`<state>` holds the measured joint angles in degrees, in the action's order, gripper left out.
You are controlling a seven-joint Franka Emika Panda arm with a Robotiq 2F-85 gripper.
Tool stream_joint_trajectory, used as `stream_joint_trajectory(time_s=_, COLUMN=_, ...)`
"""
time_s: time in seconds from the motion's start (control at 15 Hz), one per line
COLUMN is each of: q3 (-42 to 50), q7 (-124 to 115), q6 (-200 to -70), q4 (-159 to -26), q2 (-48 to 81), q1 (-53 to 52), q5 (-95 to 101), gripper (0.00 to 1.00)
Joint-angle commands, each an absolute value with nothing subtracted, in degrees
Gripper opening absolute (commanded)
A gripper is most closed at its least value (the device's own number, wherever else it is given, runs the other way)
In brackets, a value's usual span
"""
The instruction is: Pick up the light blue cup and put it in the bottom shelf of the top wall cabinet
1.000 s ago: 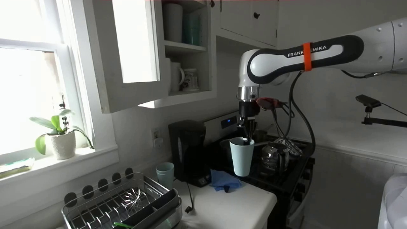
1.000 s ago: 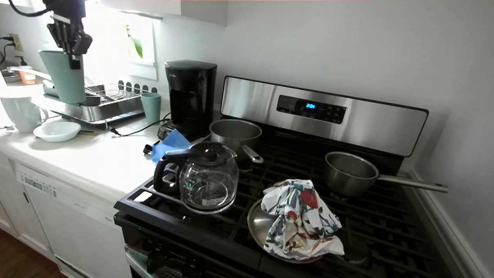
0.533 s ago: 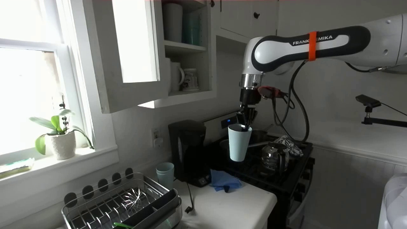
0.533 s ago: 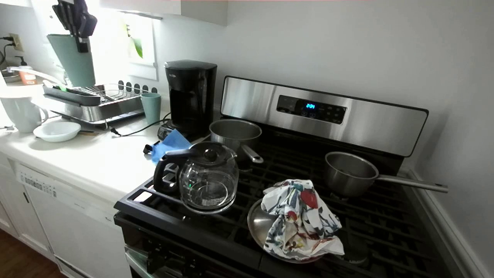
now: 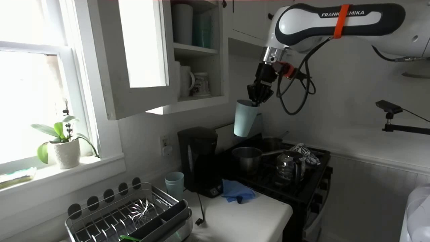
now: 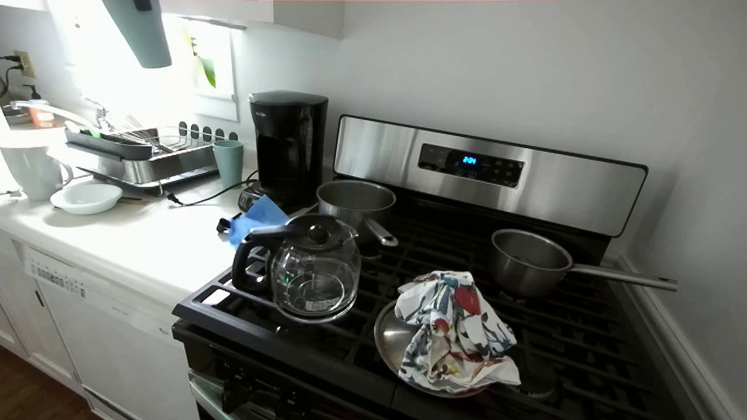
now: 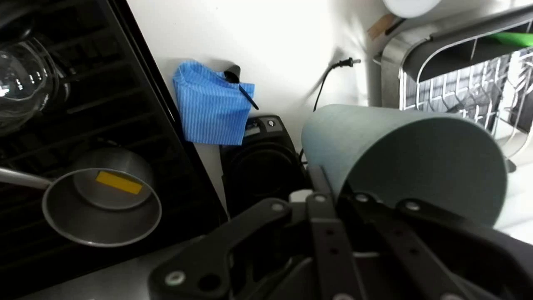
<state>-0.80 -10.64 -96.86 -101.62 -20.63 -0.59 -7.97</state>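
The light blue cup (image 5: pixel 245 119) hangs in the air, its base tilted toward the window side. My gripper (image 5: pixel 256 103) is shut on its rim, one finger inside and one outside. In the wrist view the cup (image 7: pixel 333 133) lies right of the fingers (image 7: pixel 333 187), its mouth facing the camera. In an exterior view only the lower cup (image 6: pixel 143 38) and a fingertip show at the top edge. The top wall cabinet (image 5: pixel 225 60) stands open, left of the cup. Its bottom shelf (image 5: pixel 201 99) holds white mugs, and its lip is about level with the cup's rim.
The open cabinet door (image 5: pixel 141 101) juts out toward the window. Below are a black coffee maker (image 5: pixel 198 158), a smaller blue cup (image 5: pixel 174 185), a dish rack (image 5: pixel 188 215) and a blue cloth (image 5: pixel 237 190). The stove carries pots (image 6: pixel 356 201) and a glass carafe (image 6: pixel 315 274).
My gripper has risen with the cup, by about the cup's height. The cup has gone from nearly upright to more tilted, and the wrist is now tilted too.
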Motion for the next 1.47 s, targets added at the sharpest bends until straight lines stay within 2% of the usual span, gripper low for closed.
stream_joint_trajectory(time_s=0.0, q3=-1.4, q7=-16.8, q6=-94.7, q4=-92.3, q2=-17.0, q1=0.1, q5=-10.2, gripper=0.02)
stream_joint_trajectory(time_s=0.33, q3=-1.7, q7=-23.7, q6=-96.5, q4=-83.2, q2=-12.9, q1=0.0, q5=-10.4, gripper=0.02)
stream_joint_trajectory(time_s=0.4, q3=-1.6, q7=-21.3, q6=-96.7, q4=-88.2, q2=-15.9, q1=0.0, q5=-9.0, gripper=0.04)
stream_joint_trajectory(time_s=1.4, q3=0.0, q7=-27.3, q6=-101.5, q4=-77.1, q2=-9.4, q1=0.9, q5=-12.8, gripper=0.02)
